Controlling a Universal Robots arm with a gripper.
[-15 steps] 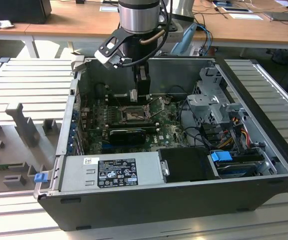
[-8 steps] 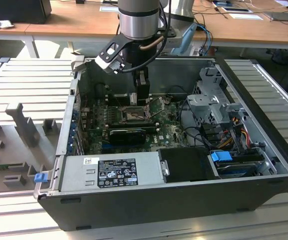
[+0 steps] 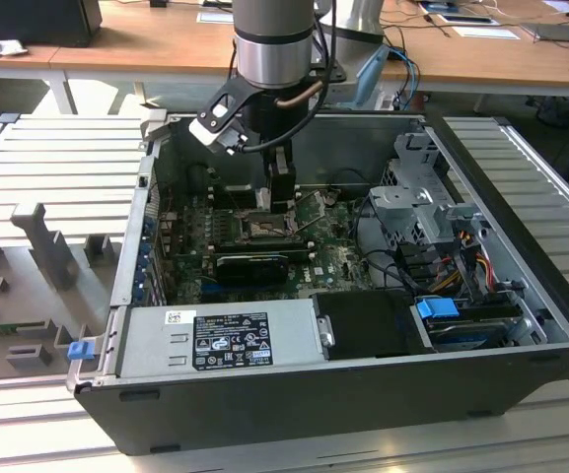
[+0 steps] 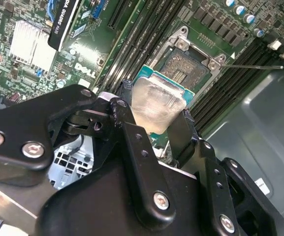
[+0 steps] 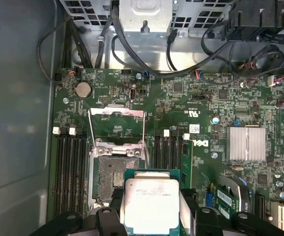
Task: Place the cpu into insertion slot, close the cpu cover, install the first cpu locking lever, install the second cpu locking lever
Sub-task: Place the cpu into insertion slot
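Note:
My gripper (image 4: 156, 105) is shut on the cpu (image 4: 157, 102), a pale silvery square chip on a green-edged base, gripped by two opposite edges between the black fingers (image 4: 132, 142). In both wrist views the cpu (image 5: 151, 204) hangs above the board, off to one side of the insertion slot (image 5: 110, 179) and partly overlapping its edge. The dark insertion slot (image 4: 185, 69) lies uncovered. Its cpu cover (image 5: 117, 129), a thin grey frame, is swung open beyond the slot. A thin locking lever (image 4: 252, 66) sticks out sideways from the slot. In the exterior view the gripper (image 3: 280, 197) reaches down into the open computer case.
Long black memory slots (image 5: 72, 162) run along both sides of the socket. A black card (image 3: 254, 264), a grey power supply (image 3: 220, 340), a metal drive cage (image 3: 417, 197) and loose cables (image 3: 462, 251) crowd the case. A finned heatsink (image 5: 246, 143) sits on the board. The case wall (image 5: 14, 123) is close by.

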